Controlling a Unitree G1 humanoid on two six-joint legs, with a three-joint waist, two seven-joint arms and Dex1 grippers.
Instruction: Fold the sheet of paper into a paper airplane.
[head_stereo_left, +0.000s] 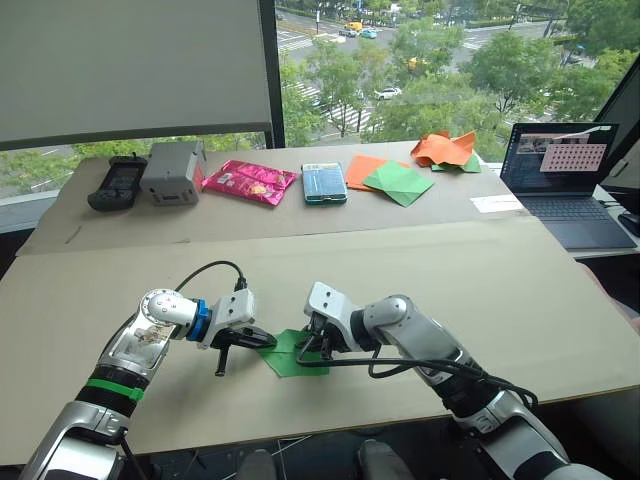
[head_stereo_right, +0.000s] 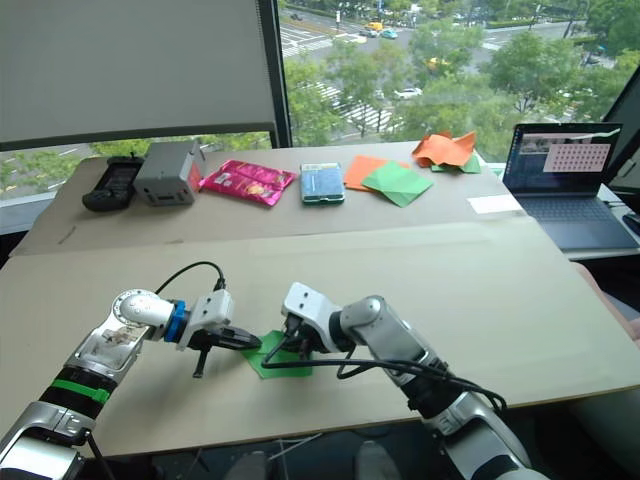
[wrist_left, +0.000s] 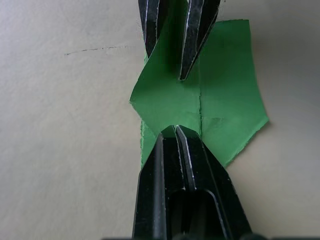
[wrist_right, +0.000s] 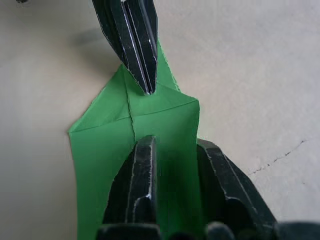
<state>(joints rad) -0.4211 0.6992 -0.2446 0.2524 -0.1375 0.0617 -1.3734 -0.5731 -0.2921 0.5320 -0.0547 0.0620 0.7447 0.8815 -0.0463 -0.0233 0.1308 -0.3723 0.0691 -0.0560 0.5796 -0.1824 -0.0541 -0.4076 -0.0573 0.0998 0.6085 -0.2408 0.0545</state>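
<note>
The sheet of paper (head_stereo_left: 285, 357), bright green and partly folded with creases, lies on the tan table near its front edge. My left gripper (head_stereo_left: 265, 341) comes in from the left and is shut on the paper's near-left edge; in the left wrist view its fingertips (wrist_left: 175, 131) are closed together on the green edge. My right gripper (head_stereo_left: 312, 347) meets it from the right. Its fingers (wrist_right: 145, 150) are open and spread, with a strip of the green paper (wrist_right: 100, 145) between them.
On the back table lie a plain green sheet (head_stereo_left: 400, 182), orange sheets (head_stereo_left: 362, 168), crumpled orange paper (head_stereo_left: 445, 147), a teal box (head_stereo_left: 324, 183), a pink packet (head_stereo_left: 250, 182), a grey box (head_stereo_left: 173, 172) and a black controller (head_stereo_left: 118, 183). A laptop (head_stereo_left: 560, 180) stands at the right.
</note>
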